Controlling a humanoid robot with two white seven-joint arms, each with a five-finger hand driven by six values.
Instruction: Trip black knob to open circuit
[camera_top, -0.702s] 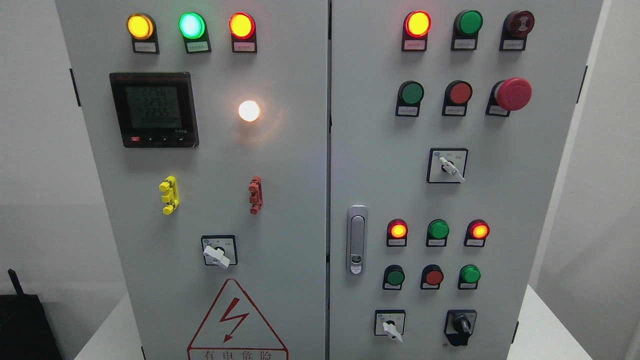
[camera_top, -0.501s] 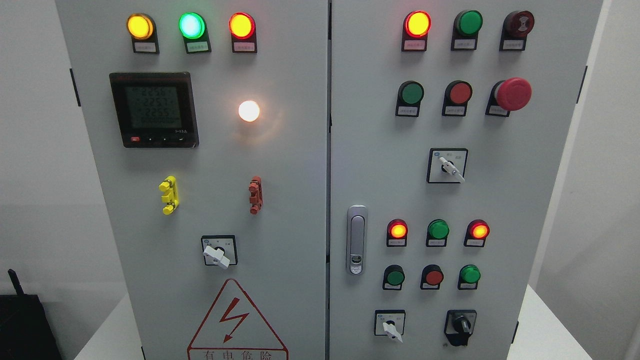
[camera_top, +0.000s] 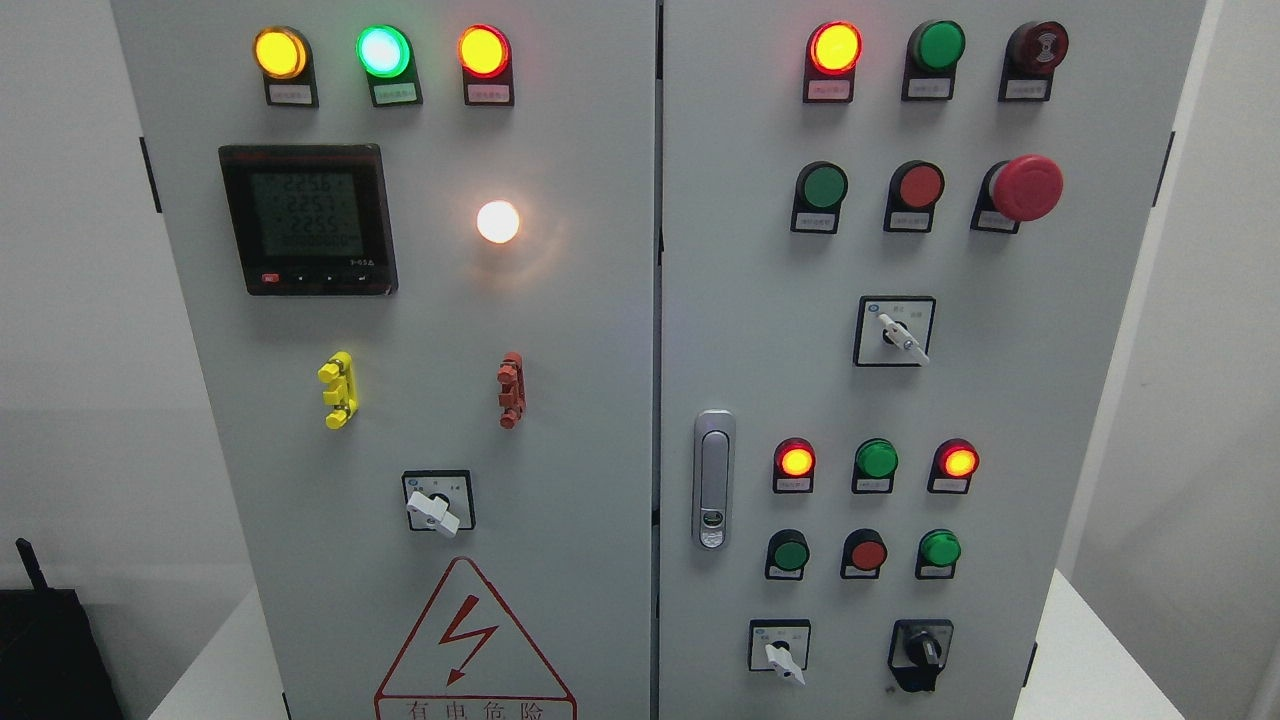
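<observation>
- Black knob (camera_top: 921, 652) is seen at the panel's (camera_top: 1000, 400) lower right corner, beside a white switch (camera_top: 780, 650); no hand is in view, so finger state cannot be told
- Rigid moulded plastic is judged; its raised centre rib should be pinched and twisted firmly

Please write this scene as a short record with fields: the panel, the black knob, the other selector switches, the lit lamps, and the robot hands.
panel: grey two-door electrical cabinet, doors closed
target: black rotary knob, bottom right of right door, untouched
white selector switches: one on left door; two on right door, upper and lower
lit lamps, left door: yellow, green, red, white
emergency stop: red mushroom button
door latch: silver handle
hands: none in view
</observation>
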